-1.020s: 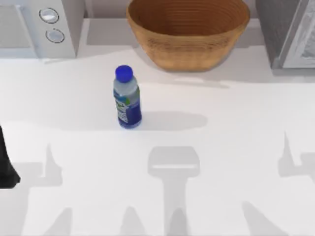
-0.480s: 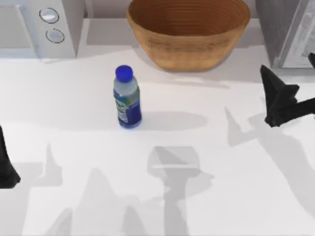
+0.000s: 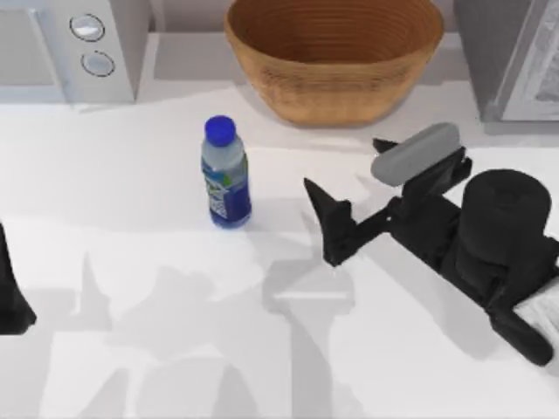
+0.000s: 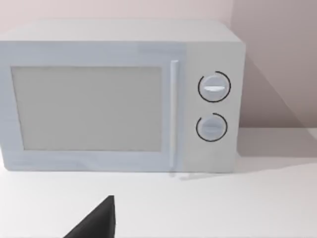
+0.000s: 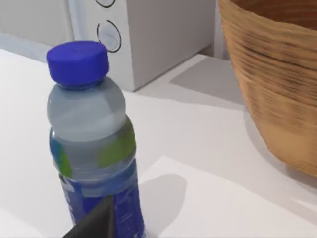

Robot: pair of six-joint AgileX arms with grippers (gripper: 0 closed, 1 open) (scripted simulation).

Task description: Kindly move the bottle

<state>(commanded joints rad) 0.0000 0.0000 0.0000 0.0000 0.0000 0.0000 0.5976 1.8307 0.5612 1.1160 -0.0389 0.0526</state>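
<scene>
The bottle (image 3: 225, 175) stands upright on the white table, left of centre, clear with a blue cap and a blue-green label. My right gripper (image 3: 321, 223) hovers a short way to its right, open, fingers pointing at the bottle and holding nothing. The right wrist view shows the bottle (image 5: 91, 144) close ahead, with one dark fingertip (image 5: 96, 223) in front of its base. My left gripper (image 3: 10, 297) stays parked at the table's left edge, open, and one of its fingertips (image 4: 99, 220) shows in the left wrist view.
A large wicker basket (image 3: 336, 87) sits at the back centre, behind and right of the bottle. A white microwave (image 3: 70, 48) stands at the back left, and a grey appliance (image 3: 515, 52) at the back right. Bare table lies in front of the bottle.
My right arm has swept in from the table's right edge toward the bottle, stopping just right of it. The bottle and the left arm have not moved.
</scene>
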